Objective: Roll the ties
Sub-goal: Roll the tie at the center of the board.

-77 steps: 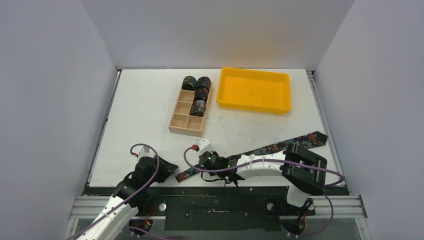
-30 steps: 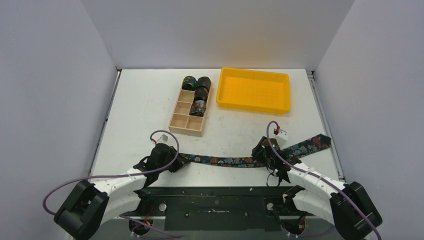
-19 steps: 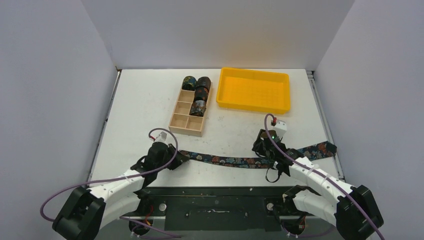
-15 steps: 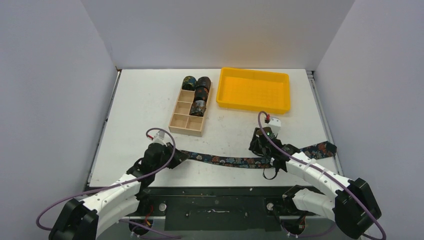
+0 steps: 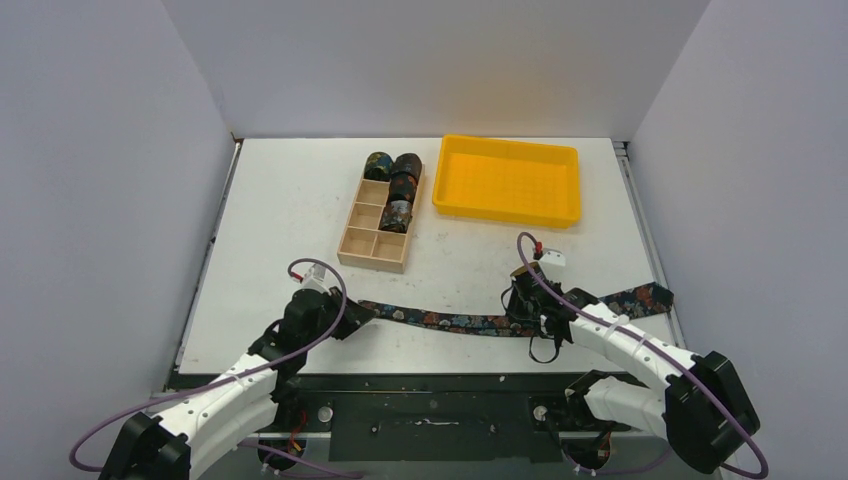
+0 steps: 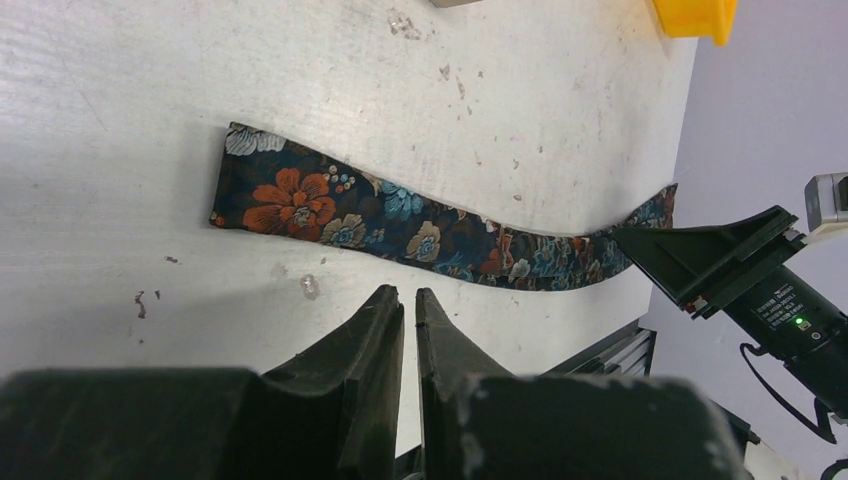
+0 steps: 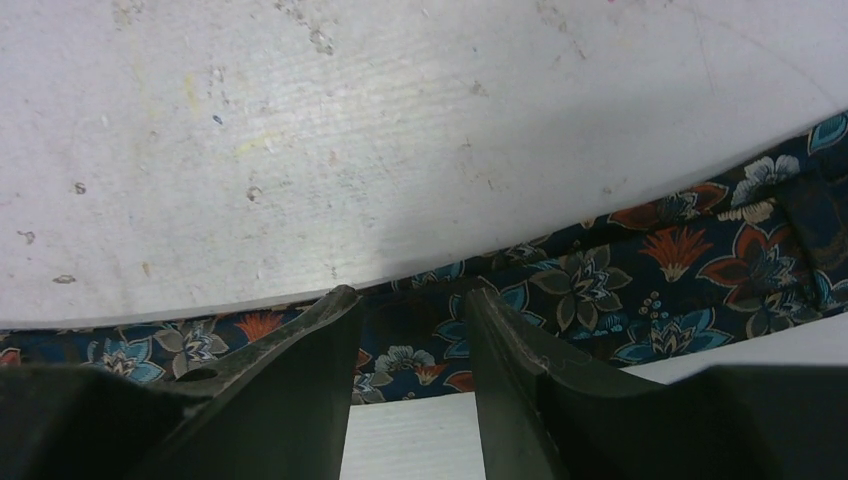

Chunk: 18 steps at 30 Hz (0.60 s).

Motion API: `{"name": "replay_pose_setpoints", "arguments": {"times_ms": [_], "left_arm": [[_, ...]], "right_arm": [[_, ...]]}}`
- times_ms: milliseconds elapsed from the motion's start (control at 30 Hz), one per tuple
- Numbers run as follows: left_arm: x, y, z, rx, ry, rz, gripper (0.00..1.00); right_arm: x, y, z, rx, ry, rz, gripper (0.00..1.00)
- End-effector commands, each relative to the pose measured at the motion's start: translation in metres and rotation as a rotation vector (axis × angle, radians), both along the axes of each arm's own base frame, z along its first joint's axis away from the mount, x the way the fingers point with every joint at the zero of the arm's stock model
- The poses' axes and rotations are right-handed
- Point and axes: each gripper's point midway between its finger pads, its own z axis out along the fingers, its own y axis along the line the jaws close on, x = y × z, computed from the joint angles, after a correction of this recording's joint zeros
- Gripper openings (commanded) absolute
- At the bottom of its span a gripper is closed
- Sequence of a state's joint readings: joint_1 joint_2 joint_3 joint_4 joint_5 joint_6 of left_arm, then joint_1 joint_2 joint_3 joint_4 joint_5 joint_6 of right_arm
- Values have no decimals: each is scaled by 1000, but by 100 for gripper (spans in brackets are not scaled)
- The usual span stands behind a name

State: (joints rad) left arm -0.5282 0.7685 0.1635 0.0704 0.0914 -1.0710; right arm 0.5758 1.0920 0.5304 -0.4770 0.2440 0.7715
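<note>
One tie (image 5: pixel 450 322) lies flat and unrolled across the near table, narrow end at the left, wide end (image 5: pixel 645 297) at the right. My left gripper (image 5: pixel 350 322) is shut and empty, its tips just short of the narrow end (image 6: pixel 290 200); in the left wrist view the gripper (image 6: pixel 405 292) is over bare table. My right gripper (image 5: pixel 520 308) is open over the middle of the tie. In the right wrist view the gripper (image 7: pixel 412 296) has a finger at each side above the floral fabric (image 7: pixel 600 290). Several rolled ties (image 5: pixel 403 187) sit in the box.
A light wooden compartment box (image 5: pixel 365 245) stands at the middle back, its near compartments without ties. A yellow plastic tray (image 5: pixel 508 180) stands to its right. The table's front edge and metal rail run in front of both grippers.
The tie, first slanted under the crossed right arm, now lies stretched left to right. Over the last half second my right gripper came down over its middle and my left drew back slightly.
</note>
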Motion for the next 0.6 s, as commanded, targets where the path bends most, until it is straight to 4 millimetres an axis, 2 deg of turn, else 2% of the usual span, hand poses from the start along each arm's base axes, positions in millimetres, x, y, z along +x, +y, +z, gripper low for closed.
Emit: {"name": "replay_pose_setpoints", "arguments": {"times_ms": [0, 233, 367, 467, 567], "left_arm": [[-4, 0, -3, -19, 8, -3, 9], [-7, 0, -5, -32, 1, -12, 9], [-9, 0, -6, -12, 4, -29, 10], [-9, 1, -7, -6, 5, -33, 9], [-9, 0, -6, -10, 1, -36, 9]], "right_arm": [[-14, -6, -11, 8, 51, -53, 43], [-16, -8, -21, -14, 87, -65, 35], [-19, -6, -29, -11, 108, -66, 19], [-19, -7, -23, -21, 91, -76, 6], [-15, -10, -9, -22, 53, -96, 5]]}}
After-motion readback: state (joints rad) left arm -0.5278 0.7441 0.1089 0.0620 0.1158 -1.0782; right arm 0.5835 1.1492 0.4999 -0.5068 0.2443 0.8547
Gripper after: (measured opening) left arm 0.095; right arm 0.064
